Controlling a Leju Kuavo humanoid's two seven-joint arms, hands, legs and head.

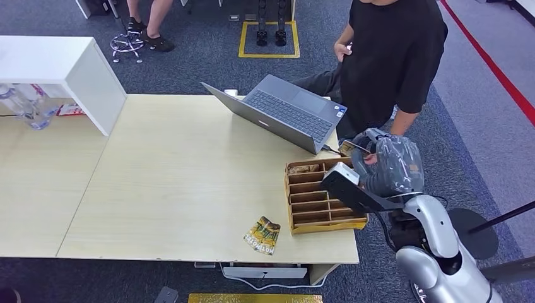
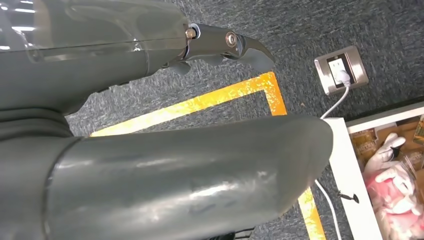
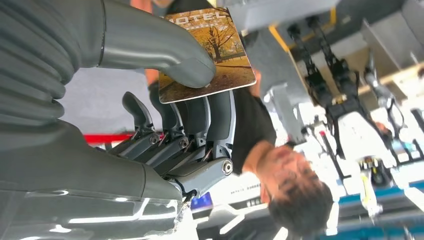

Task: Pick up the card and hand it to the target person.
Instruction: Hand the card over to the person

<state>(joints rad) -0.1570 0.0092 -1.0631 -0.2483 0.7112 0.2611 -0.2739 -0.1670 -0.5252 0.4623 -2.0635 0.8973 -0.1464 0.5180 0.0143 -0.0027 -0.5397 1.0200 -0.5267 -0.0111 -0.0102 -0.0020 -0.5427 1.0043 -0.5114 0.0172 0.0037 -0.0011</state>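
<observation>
My right hand (image 1: 386,165) is raised at the table's right end, just in front of a person in a black shirt (image 1: 391,57). In the right wrist view the thumb and fingers of that hand (image 3: 170,135) pinch a card (image 3: 215,55) printed with an autumn tree and the word HOTEL. The person (image 3: 250,130) sits right behind the card. Two similar cards lie flat near the table's front edge. My left hand (image 2: 150,150) hangs over the carpet floor with its fingers apart, holding nothing.
A wooden compartment box (image 1: 296,208) sits on the table under my right arm. An open grey laptop (image 1: 284,113) stands behind it. A white shelf (image 1: 69,69) and plastic bottles (image 1: 25,104) are at the far left. Another person's legs (image 1: 142,22) are at the back.
</observation>
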